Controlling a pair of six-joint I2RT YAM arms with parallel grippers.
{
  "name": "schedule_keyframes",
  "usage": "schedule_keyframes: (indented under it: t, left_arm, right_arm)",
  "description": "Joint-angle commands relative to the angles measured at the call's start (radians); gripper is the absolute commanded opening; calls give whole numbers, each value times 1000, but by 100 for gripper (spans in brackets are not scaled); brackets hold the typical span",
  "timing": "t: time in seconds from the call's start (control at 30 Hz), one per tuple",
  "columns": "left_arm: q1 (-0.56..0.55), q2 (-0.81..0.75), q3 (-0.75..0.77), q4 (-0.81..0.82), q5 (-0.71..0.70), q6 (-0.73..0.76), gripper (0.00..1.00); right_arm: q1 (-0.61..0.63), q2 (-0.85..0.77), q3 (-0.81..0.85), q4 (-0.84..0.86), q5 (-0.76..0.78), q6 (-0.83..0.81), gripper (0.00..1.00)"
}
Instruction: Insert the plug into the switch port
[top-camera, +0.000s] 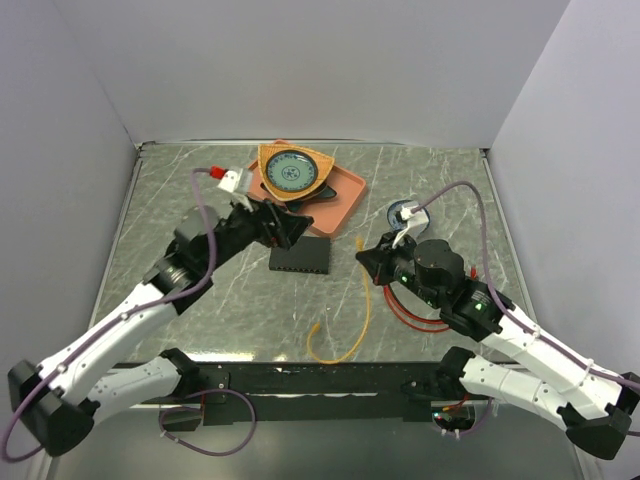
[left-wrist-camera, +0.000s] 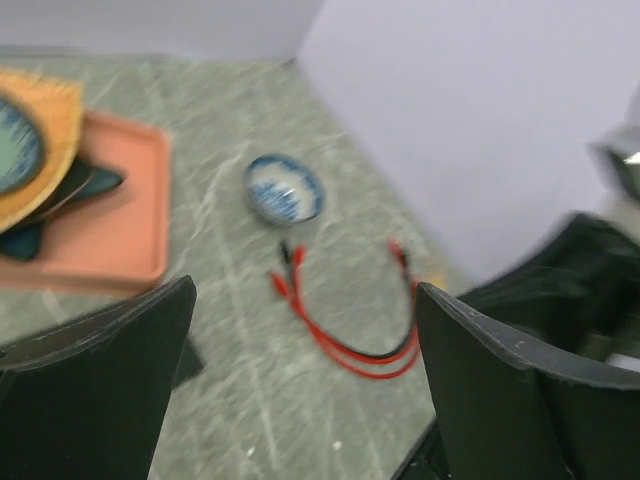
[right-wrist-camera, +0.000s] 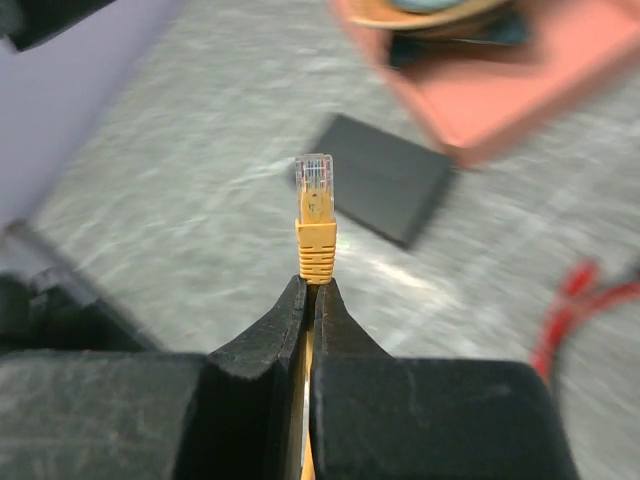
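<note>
The switch, a flat black box (top-camera: 300, 257), lies mid-table, and its port row shows faintly along the near long edge (top-camera: 298, 268). My right gripper (top-camera: 364, 256) is shut on the yellow cable just behind the plug (right-wrist-camera: 315, 205). The plug sticks up past the fingertips (right-wrist-camera: 296, 300) and stands apart from the box (right-wrist-camera: 385, 180), to its right. Behind the gripper the yellow cable (top-camera: 345, 345) trails toward the near edge. My left gripper (top-camera: 290, 228) hovers at the box's far edge, and its jaws (left-wrist-camera: 305, 290) stand wide open with nothing between them.
An orange tray (top-camera: 345, 195) with a plate and woven mat stands behind the switch. A small blue-white bowl (top-camera: 405, 213) sits right of the tray. Red and black leads (top-camera: 410, 315) lie under the right arm. Walls close in the table on three sides.
</note>
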Motion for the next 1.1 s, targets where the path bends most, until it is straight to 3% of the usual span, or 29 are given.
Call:
schedule_keyframes:
  t: [0.0,0.17,0.53,1.07]
  left_arm:
    - [-1,134,66,-143,-137,18,96]
    - [-1,344,115,-156,-193,26,96]
    - [-4,709,196,-91,-225,17,96]
    - [-82,1037,437,-191,-483,115,96]
  right_arm:
    - [-5,-19,71,-173,296,18,0]
    - [-5,4,104,-318,415,61,0]
    - [-5,-29,59,-304,386,57,0]
    - [-5,3,36,-292,341,40,0]
